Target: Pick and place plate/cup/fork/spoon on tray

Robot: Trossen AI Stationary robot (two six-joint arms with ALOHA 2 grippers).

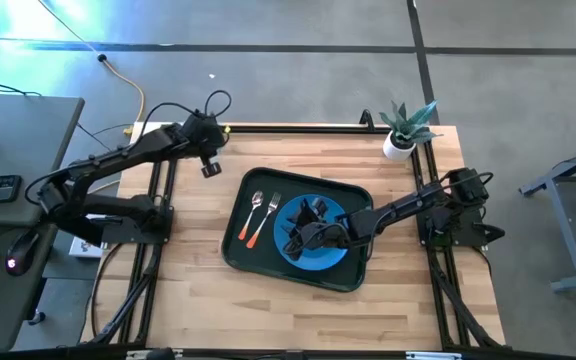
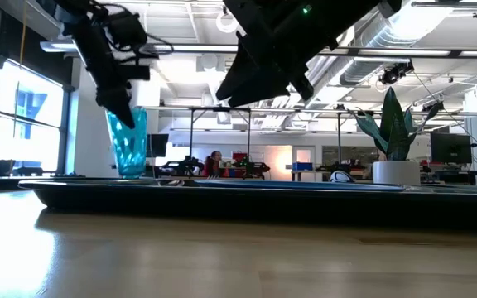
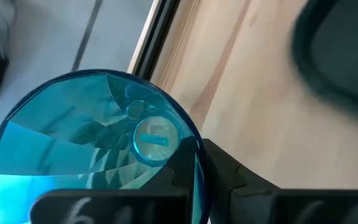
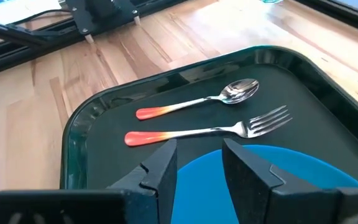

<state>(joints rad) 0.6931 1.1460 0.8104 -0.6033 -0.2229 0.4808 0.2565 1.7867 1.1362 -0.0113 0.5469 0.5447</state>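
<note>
The teal cup (image 2: 128, 142) stands upright at the table's far left, beyond the tray's far-left corner. My left gripper (image 1: 211, 166) is shut on it. In the left wrist view I look down into the cup (image 3: 92, 143). The blue plate (image 1: 334, 256), the fork (image 4: 210, 132) and the spoon (image 4: 197, 102) lie on the dark tray (image 1: 236, 250). The spoon and fork lie side by side to the plate's left. My right gripper (image 4: 199, 165) is open and empty well above the plate (image 4: 303, 171), its fingers pointing toward the fork. My left gripper holds the cup by its rim (image 3: 197, 149), one finger inside the cup and one finger (image 3: 229, 171) outside its wall. The fingers come from above, pointing down. The cup is upright below them. I cannot tell whether its base is clear of the table.
A white pot with a green plant (image 1: 401, 128) stands at the table's far right corner. Bare wood lies to the left of and in front of the tray. The table's black frame rail (image 3: 157, 37) runs close by the cup.
</note>
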